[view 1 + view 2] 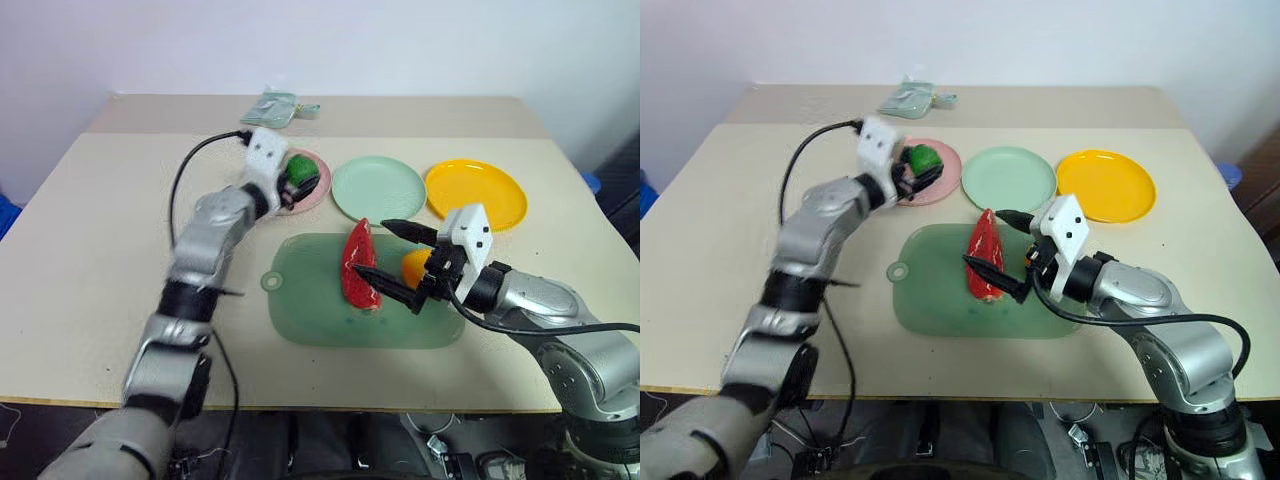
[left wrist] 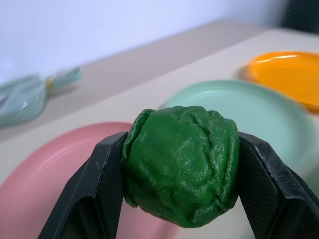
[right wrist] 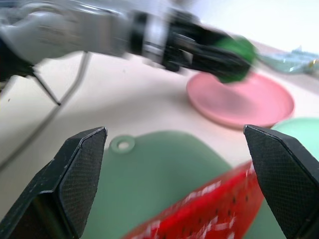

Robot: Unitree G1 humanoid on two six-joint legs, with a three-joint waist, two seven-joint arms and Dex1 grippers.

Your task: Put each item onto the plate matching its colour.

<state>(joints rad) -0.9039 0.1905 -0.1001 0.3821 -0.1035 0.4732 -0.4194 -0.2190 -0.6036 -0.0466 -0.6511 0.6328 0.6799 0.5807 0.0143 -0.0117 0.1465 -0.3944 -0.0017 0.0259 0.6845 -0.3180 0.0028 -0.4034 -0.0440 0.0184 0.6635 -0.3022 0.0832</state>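
My left gripper (image 1: 299, 178) is shut on the bumpy dark green lump (image 2: 182, 164) and holds it just above the pink plate (image 1: 318, 193). To the right of that plate lie the pale mint green plate (image 1: 378, 187) and then the yellow plate (image 1: 476, 193). The red watermelon slice (image 1: 358, 265) and the orange ball (image 1: 415, 264) rest on a translucent green board (image 1: 310, 310). My right gripper (image 1: 372, 248) is open, its fingers reaching toward the slice from the right, with the ball close behind them.
A pale green foil packet (image 1: 270, 107) lies at the far edge of the beige table (image 1: 90, 250). A black cable (image 1: 190, 165) loops from my left wrist over the table's left part.
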